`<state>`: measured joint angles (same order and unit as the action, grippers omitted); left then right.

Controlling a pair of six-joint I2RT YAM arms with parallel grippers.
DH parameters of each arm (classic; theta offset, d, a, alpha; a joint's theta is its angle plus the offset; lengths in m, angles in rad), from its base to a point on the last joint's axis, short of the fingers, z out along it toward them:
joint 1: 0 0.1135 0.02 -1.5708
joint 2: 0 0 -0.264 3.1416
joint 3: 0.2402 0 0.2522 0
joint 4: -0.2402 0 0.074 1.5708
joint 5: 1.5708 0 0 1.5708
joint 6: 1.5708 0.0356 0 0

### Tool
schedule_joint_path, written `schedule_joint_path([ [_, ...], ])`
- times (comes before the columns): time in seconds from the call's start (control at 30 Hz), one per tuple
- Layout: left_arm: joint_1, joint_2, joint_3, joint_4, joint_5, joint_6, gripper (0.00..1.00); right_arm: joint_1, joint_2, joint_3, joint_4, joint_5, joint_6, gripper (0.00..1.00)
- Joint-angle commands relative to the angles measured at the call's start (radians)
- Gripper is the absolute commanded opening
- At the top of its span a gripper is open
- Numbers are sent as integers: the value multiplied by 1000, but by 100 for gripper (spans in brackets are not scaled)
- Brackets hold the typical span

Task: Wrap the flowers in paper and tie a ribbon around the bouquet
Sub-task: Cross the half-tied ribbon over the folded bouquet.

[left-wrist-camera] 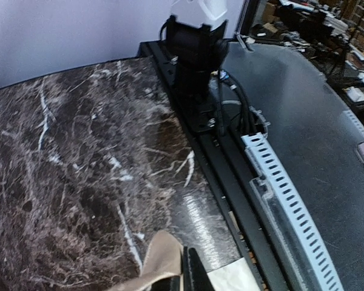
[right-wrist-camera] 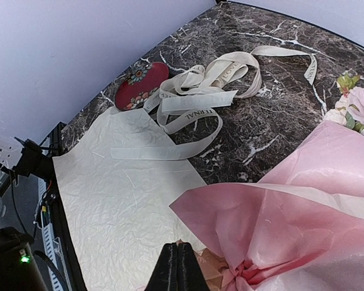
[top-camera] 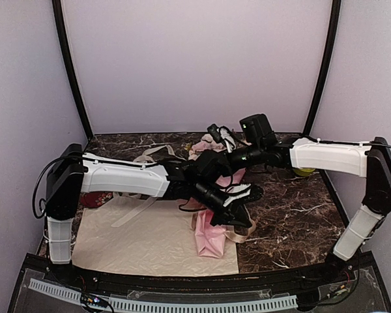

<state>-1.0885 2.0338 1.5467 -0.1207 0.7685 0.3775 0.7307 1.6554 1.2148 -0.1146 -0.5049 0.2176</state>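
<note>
Left gripper (left-wrist-camera: 187, 273) closed, pinching ribbon (left-wrist-camera: 161, 260) at its tips. Right gripper (right-wrist-camera: 178, 260) closed over bouquet (right-wrist-camera: 291, 206), nothing visibly held. Bouquet lies mid-table, narrow end overlapping cream sheet (right-wrist-camera: 121, 194), flower heads rearward.

The left arm (top-camera: 124, 179) reaches from its base at the near left toward the middle, its white link almost level and its wrist angled down to the near right. The left gripper (left-wrist-camera: 185, 274) is pinched closed on the ribbon (left-wrist-camera: 162, 257). The right arm (top-camera: 326, 156) stretches leftward from the near right – forearm level, wrist crossing just beyond the left wrist. The right gripper (right-wrist-camera: 177, 270) has its two dark fingers pressed flat together, with nothing seen between them.
</note>
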Motion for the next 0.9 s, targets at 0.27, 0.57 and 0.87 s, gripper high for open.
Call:
schedule_joint_path([
  [0.27, -49, 8, 32, -192, -480, 174, 48, -4, -25, -12, 1, 1, -14, 0],
  [0.57, -51, -231, -124, -101, -378, 188, 59, -4, -26, -18, 4, 8, -3, 0],
  [0.87, 217, -591, -678, 658, -373, -328, 39, 7, -42, -56, 93, -13, 83, 0],
])
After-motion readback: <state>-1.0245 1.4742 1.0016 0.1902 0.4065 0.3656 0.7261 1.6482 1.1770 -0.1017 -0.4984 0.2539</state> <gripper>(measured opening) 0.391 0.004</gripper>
